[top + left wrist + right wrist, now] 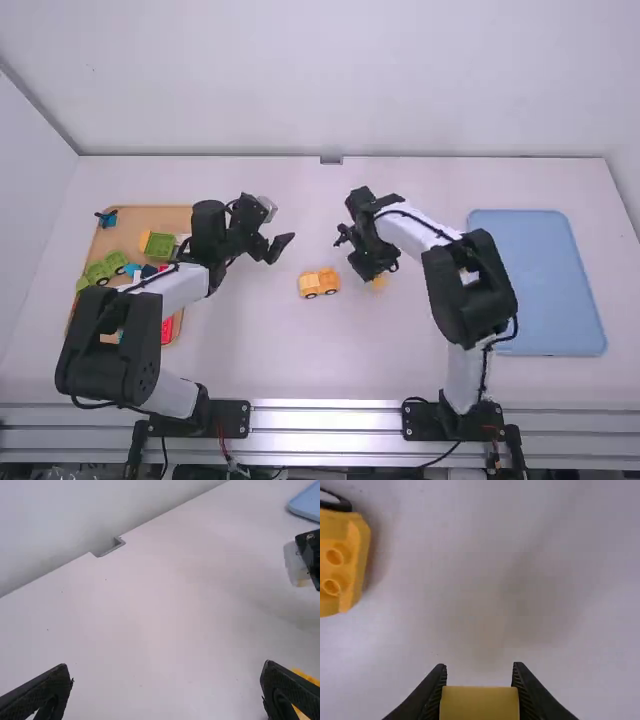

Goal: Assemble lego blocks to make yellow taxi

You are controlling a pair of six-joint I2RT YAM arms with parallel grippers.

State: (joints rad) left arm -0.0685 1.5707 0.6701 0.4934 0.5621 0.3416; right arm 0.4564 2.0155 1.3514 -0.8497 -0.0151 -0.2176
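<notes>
In the high view my left gripper (276, 247) stands open over the table, up and left of the yellow car (319, 283). Its fingers are spread wide with nothing between them in the left wrist view, the gripper (167, 692) having a yellow edge of the car (306, 677) behind one finger. My right gripper (377, 275) is to the right of the car, shut on a yellow block (380, 283). In the right wrist view the gripper (480, 680) pinches the yellow block (479, 703), apart from the car (351, 560), whose studs show.
A wooden tray (160, 218) at the left holds several colored pieces, including a green block (158, 246), partly behind the left arm. A blue tray (540, 280) lies at the right. The back wall (330, 80) rises beyond the table.
</notes>
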